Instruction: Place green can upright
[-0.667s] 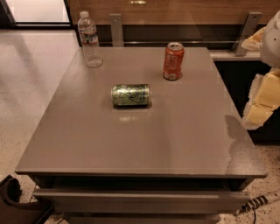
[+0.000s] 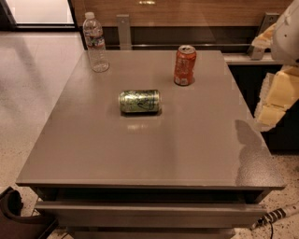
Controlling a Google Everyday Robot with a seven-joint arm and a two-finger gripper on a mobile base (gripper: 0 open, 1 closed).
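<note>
The green can lies on its side near the table's middle, long axis running left-right, well left of the gripper beyond the right edge, which is open.

The small metallic green drink can has a shiny metal skin that catches the light. Under it, the grey square table is smooth with a soft sheen and mirrors the can faintly. The orange-red metal can looks glossy too. The clear plastic water bottle is see-through. Behind runs a warm, polished wooden wall panel. The pale speckled floor gleams. At the right edge, beside the table, the gripper wears cream, matt, plastic-looking shells.
</note>
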